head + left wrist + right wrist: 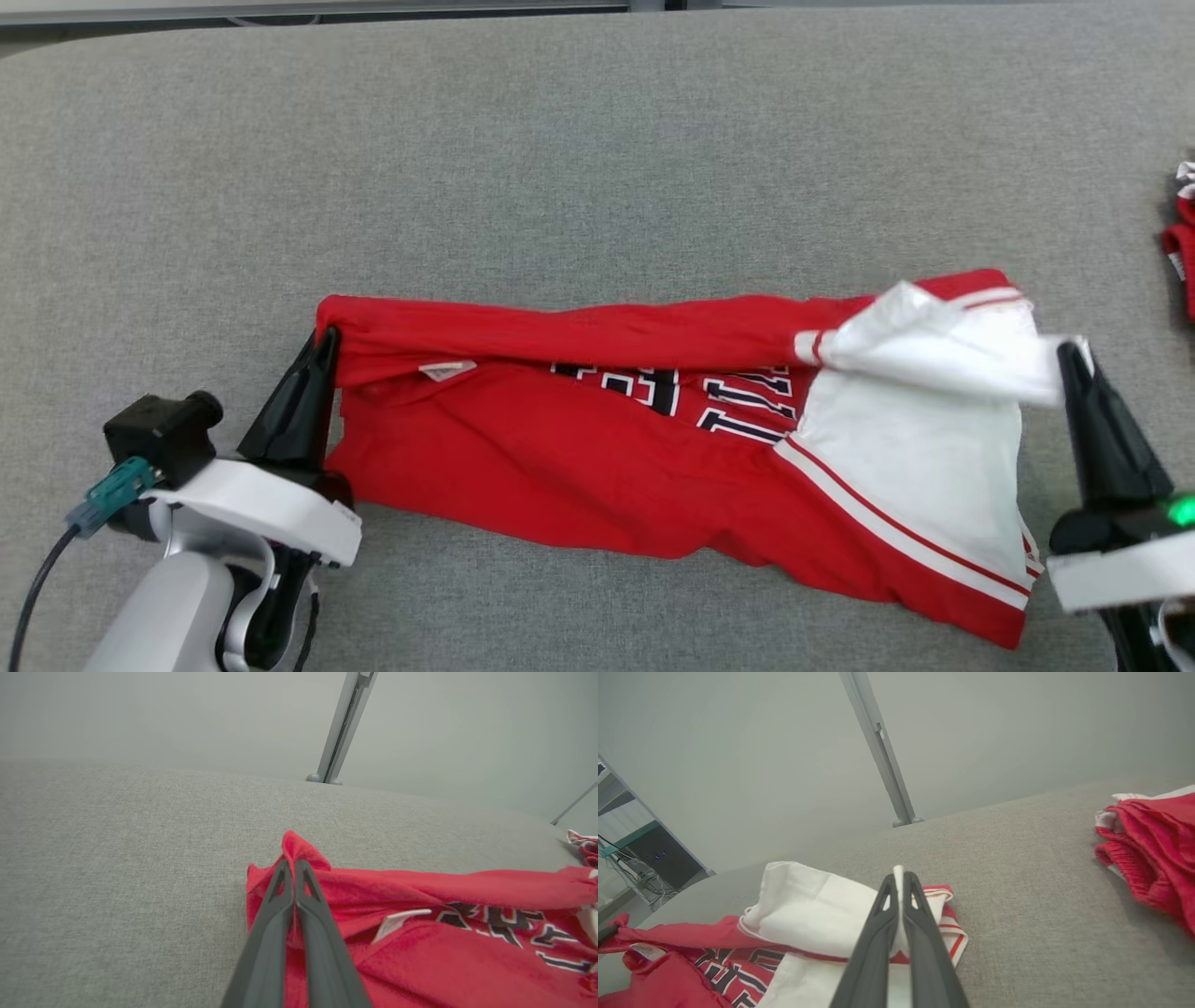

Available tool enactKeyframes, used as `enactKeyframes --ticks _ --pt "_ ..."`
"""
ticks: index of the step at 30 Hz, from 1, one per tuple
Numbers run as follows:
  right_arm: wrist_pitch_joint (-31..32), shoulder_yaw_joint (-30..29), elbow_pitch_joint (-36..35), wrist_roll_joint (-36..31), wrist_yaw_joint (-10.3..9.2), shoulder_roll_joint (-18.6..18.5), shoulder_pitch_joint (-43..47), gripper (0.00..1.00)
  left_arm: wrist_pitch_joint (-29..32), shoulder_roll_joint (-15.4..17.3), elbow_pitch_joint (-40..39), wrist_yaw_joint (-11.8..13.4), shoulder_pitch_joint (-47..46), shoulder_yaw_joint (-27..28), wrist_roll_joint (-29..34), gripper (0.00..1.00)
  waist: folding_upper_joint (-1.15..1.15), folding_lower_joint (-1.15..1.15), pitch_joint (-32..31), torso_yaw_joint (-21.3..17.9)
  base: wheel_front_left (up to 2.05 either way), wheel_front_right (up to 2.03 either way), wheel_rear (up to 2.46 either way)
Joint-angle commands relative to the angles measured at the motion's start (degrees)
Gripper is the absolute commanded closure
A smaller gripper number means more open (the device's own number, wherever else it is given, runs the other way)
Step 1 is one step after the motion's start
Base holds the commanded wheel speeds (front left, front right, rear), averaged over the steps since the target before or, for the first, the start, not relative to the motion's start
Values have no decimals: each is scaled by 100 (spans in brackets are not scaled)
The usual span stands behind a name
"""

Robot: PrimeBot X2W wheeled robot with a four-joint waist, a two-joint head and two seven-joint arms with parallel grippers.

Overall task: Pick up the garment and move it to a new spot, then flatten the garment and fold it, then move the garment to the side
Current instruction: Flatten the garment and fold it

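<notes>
**Item:** garment (597,467), a red fabric jersey with a white side panel, red-and-white stripe trim and dark block lettering outlined in white.

**Location:** centre to lower right of the head view, laid left to right across the grey woven-fabric worktop (560,140).

**Condition:** partly folded. The upper edge is raised and drawn into a ridge between the two end effectors. The lower part lies rumpled on the worktop. At the right end the white panel is turned over on itself. A small white label (446,370) sits near the left end, just below the raised edge.

**Left end effector** (327,343): lower left of the head view. Its dark fingers are pressed together, clamped on the garment's red upper left corner. In the left wrist view a peak of red cloth stands up past the fingertips.

**Right end effector** (1067,355): lower right of the head view. Its fingers are together, clamped on the white cloth at the garment's upper right corner. In the right wrist view a sliver of white cloth shows between the tips.

**Also present:**
- A second heap of red and white cloth (1184,243) lies on the worktop at the right edge of the head view, well apart from the garment.
- A grey metal post (878,746) rises beyond the worktop's far edge, in the upper middle of the right wrist view.
</notes>
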Motion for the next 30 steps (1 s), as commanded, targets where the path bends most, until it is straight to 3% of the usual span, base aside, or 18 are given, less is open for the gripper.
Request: enactKeyframes --ticks 1,10,11,12,13,20,25,30 --pt "44 -63 -77 34 -1 39 146 100 26 58 -82 51 133 46 -49 100 0 0 -45 -32 0 0 0" --pt "261 -89 -175 -92 -1 393 950 97 360 58 -427 242 940 169 -539 100 0 0 -149 -170 0 0 0" --pt "269 -74 -108 -182 -1 409 962 60 391 34 -381 234 985 155 -579 85 0 0 -149 -173 0 0 0" --pt "266 -80 -11 -347 -1 403 963 20 401 11 -327 263 1012 152 -597 55 0 0 -150 -172 0 0 0" --pt "215 -94 46 -493 -1 448 942 0 351 -11 -252 323 1025 153 -552 0 0 0 -157 -173 0 0 0" --pt "-240 -667 -227 -1779 -1 822 832 0 -479 -225 -118 706 1165 366 -97 0 0 0 -291 -179 0 0 0" --pt "-291 -1134 -797 -2563 -1 1149 886 0 -612 -441 -652 928 1177 645 576 0 0 0 -462 -159 0 0 0" --pt "-65 -1273 -1126 -2968 -1 1280 952 0 -613 -644 -1162 889 1304 921 1172 0 0 0 -642 -174 0 0 0"
